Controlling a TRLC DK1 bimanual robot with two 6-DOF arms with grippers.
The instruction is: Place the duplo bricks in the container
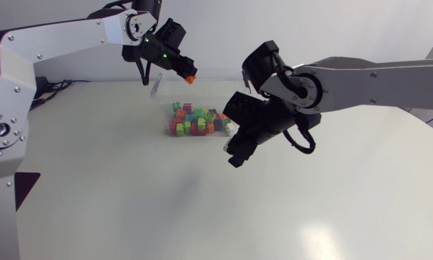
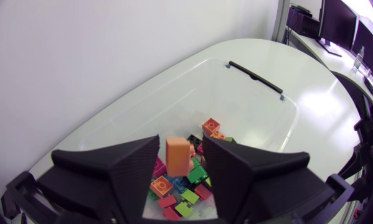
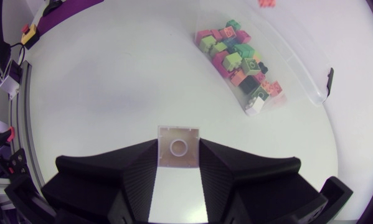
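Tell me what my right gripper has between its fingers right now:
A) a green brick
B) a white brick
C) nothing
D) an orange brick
B: in the right wrist view a white brick, hollow underside toward the camera, sits clamped between both fingers of the right gripper.
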